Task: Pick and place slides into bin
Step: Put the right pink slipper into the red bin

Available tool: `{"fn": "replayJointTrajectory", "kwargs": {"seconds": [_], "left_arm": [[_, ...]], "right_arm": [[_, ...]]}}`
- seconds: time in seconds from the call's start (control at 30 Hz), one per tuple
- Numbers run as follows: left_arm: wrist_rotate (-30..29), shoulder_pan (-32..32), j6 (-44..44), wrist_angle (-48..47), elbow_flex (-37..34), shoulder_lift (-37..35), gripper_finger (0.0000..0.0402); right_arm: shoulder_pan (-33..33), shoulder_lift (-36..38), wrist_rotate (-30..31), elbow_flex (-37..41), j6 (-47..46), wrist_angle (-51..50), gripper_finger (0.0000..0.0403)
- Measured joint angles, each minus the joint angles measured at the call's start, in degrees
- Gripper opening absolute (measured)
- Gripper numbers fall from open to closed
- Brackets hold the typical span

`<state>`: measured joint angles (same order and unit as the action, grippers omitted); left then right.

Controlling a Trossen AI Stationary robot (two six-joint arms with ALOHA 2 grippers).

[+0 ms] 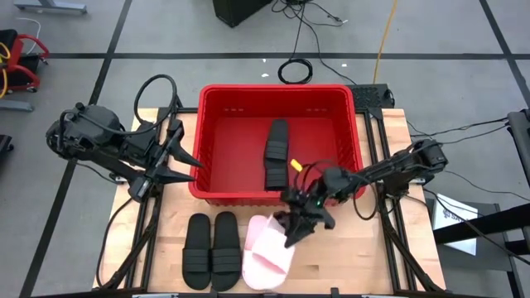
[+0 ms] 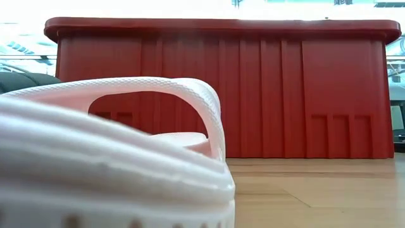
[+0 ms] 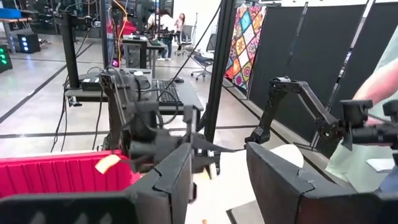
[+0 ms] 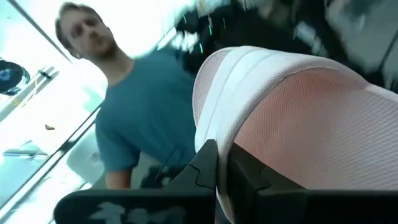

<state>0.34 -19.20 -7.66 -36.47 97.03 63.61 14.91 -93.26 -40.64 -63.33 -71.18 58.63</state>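
The red bin (image 1: 217,141) stands at the table's far middle, with one black slide (image 1: 276,154) lying in it. Two more black slides (image 1: 211,250) lie side by side on the table near its front edge. The pale pink slides (image 1: 267,252) lie right of them; one fills the low view (image 2: 114,158), sole on the table. My right gripper (image 1: 291,232) is shut on a pale pink slide (image 4: 292,112) just in front of the bin. My left gripper (image 1: 184,161) is open and empty at the bin's left wall. My right gripper pinches the pale pink slide between its two fingers at the white ribbed strap (image 4: 249,74). The fingers come slanting down from the table's far right. Whether the slide is clear of the table, I cannot tell.
The bin's near wall (image 2: 253,95) stands close behind the pink slides. Bare wood (image 1: 364,248) lies right of them. A person in a teal shirt (image 4: 137,124) stands beyond the table. The right arm (image 3: 298,99) shows across the table in the left wrist view.
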Motion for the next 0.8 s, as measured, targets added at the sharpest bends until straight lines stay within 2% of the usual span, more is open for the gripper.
{"fn": "replayJointTrajectory", "kwargs": {"seconds": [0.17, 0.47, 0.6, 0.8], "left_arm": [[-0.05, 0.0, 0.02, 0.25, 0.0, 0.0, 0.0152], [-0.85, 0.0, -1.61, 6.46, 0.0, -0.1, 0.0152], [-0.87, 0.0, -1.53, 6.5, 0.0, -1.36, 0.0152], [-2.2, 0.13, 0.76, 6.2, 0.02, -4.43, 0.0152]], "right_arm": [[-3.01, 3.06, 8.57, -1.81, 10.15, -0.33, 0.0007], [-10.34, 6.43, 29.17, -8.16, 41.8, -1.21, 0.0007], [-15.2, 6.65, 37.5, -12.61, 51.06, -7.37, 0.0007], [-23.06, 6.63, 45.38, -21.76, 58.15, -21.8, 0.0007]]}}
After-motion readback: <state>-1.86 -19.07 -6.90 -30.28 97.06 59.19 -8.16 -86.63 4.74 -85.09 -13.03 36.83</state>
